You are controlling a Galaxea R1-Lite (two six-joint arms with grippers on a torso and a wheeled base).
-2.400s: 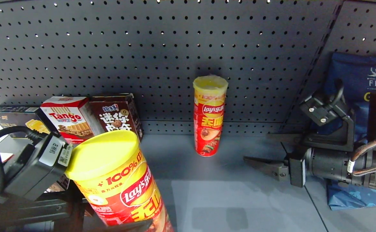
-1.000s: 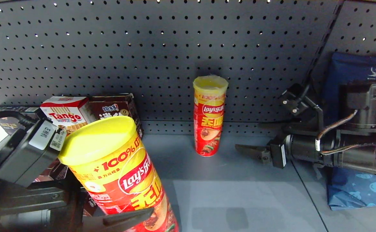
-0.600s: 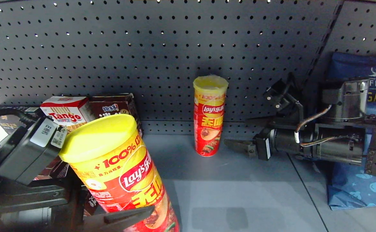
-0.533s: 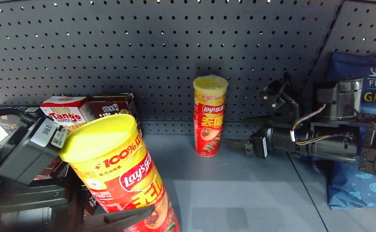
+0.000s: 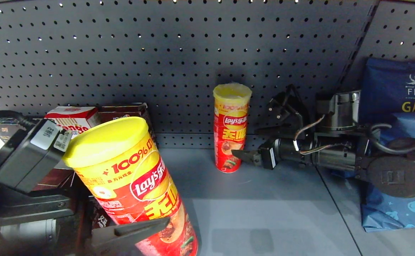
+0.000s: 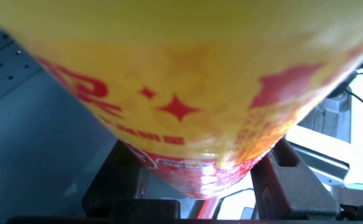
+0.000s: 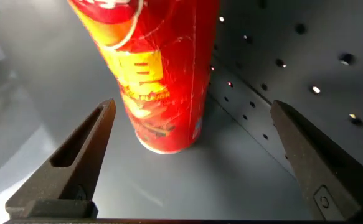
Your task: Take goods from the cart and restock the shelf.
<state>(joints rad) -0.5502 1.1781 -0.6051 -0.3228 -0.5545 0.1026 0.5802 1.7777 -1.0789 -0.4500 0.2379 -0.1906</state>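
A red and yellow chips can [image 5: 230,128] stands upright at the back of the grey shelf [image 5: 271,213], close to the pegboard wall. My right gripper [image 5: 251,144] is open just to its right, low near its base. In the right wrist view the can [image 7: 162,74] stands a little ahead of the two spread fingers [image 7: 75,162]. At the front left my left gripper [image 5: 122,234] is shut on a second, same-looking chips can [image 5: 132,185], held slightly tilted above the shelf. This held can [image 6: 181,93] sits between the fingers [image 6: 116,186] in the left wrist view.
Wafer and biscuit boxes [image 5: 72,119] stand at the back left, behind the held can. A blue snack bag [image 5: 396,89] leans at the right behind my right arm. The pegboard wall [image 5: 157,53] closes the back. Bare shelf floor lies between the two cans.
My right arm has swung left along the shelf until its open gripper is beside the standing can. The left gripper has raised the held can slightly.
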